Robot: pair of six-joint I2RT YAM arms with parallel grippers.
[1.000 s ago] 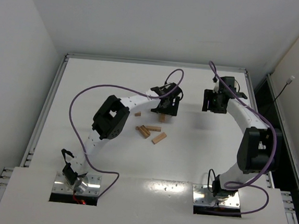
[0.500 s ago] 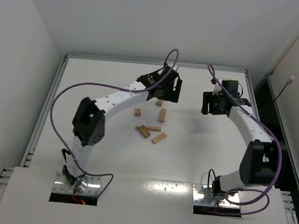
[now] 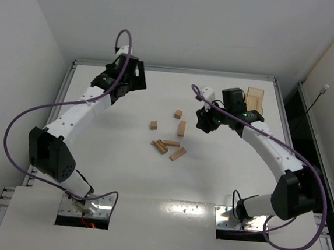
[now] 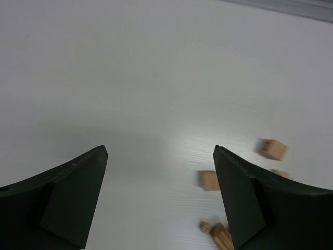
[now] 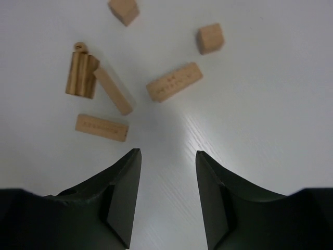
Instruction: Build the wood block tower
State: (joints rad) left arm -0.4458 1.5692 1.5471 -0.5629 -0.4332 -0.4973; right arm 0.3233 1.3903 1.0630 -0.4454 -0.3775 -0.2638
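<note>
Several light-tan wooden blocks lie loose and flat in the middle of the table, with no stack. They include a cube (image 3: 178, 114), a cube (image 3: 153, 125), a bar (image 3: 181, 128) and a bar (image 3: 178, 154). My left gripper (image 3: 134, 80) is open and empty at the back left, well away from the blocks. Its wrist view (image 4: 158, 151) shows two cubes (image 4: 272, 149) (image 4: 209, 180) off to its right. My right gripper (image 3: 205, 120) is partly closed and empty just right of the blocks. In its wrist view (image 5: 168, 152) a bar (image 5: 174, 82) and another bar (image 5: 101, 127) lie ahead of the fingertips.
A light-wood tray (image 3: 254, 99) stands at the back right, behind the right arm. The table's raised metal rim (image 3: 172, 70) runs along the back and sides. Purple cables loop from both arms.
My left arm swung from over the blocks to the back left, leaving a cube and a bar behind. My right gripper moved left toward the blocks, uncovering the tray.
</note>
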